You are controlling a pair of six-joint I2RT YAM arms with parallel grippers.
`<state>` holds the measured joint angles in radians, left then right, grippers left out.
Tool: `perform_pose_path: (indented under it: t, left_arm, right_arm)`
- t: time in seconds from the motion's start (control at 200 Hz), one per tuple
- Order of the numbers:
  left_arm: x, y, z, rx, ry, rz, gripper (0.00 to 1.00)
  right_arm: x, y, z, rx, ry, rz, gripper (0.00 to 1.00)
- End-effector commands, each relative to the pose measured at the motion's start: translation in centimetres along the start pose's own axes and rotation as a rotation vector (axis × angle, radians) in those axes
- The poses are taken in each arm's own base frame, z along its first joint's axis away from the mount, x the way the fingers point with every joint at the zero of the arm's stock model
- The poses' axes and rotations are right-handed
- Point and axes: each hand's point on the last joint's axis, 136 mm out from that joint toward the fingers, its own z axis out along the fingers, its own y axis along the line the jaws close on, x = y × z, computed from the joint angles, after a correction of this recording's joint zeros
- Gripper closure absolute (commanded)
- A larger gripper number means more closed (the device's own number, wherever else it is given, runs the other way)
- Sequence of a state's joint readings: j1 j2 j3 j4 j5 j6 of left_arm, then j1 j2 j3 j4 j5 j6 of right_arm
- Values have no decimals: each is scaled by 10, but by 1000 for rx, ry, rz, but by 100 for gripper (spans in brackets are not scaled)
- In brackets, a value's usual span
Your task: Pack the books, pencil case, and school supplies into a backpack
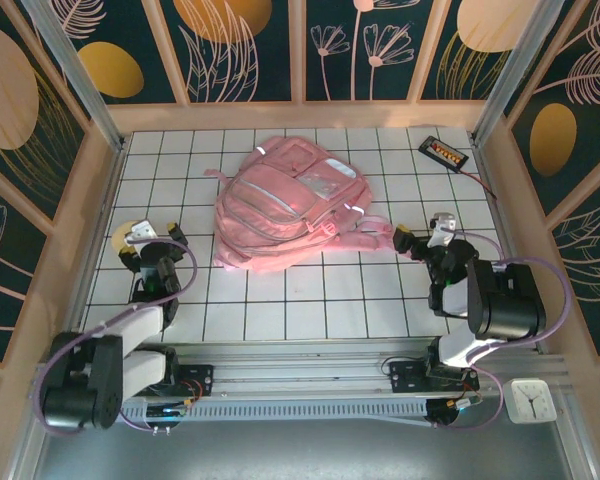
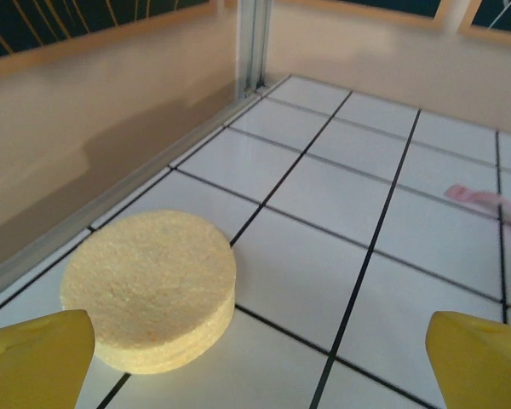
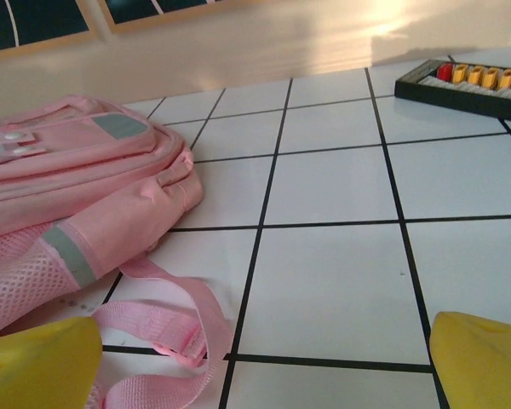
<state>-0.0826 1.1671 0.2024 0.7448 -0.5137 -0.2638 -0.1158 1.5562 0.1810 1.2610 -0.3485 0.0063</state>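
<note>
Packing looks finished: the backpack (image 1: 290,205) lies plump on the table (image 1: 310,300), towards its far edge, contents hidden. Left gripper (image 1: 148,240) and right gripper (image 1: 425,235) hover wide open and empty by its side edges.

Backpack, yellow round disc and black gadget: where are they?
backpack (image 1: 285,205), top external view, middle of its front panel.
pale yellow disc (image 2: 149,281), left wrist view, its flat top face.
black gadget (image 3: 481,78), right wrist view, its row of orange pieces.
</note>
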Motion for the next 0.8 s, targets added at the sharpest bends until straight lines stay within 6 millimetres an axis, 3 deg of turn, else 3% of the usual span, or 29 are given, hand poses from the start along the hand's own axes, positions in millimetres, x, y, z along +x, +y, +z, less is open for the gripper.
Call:
perform_pose_path:
  t: [0.0, 0.19, 0.365, 0.535, 0.7, 0.791]
  left_arm:
    - [-27, -16, 8, 69, -116, -15, 1]
    - [-34, -45, 26, 182, -132, 62, 1]
    - [-21, -68, 21, 339, -149, 138, 1]
    - [-14, -66, 19, 376, -154, 129, 1]
    - [-19, -42, 27, 237, -162, 55, 1]
    - [-20, -40, 25, 230, -169, 53, 1]
  right_arm:
    - [-29, -3, 4, 53, -109, -48, 1]
    - [-30, -16, 7, 143, -111, -27, 1]
    - [-31, -16, 7, 144, -113, -26, 1]
    - [-31, -16, 7, 145, -113, -26, 1]
    - [-31, -16, 7, 145, -113, -26, 1]
    - [-32, -16, 7, 145, -115, -25, 1]
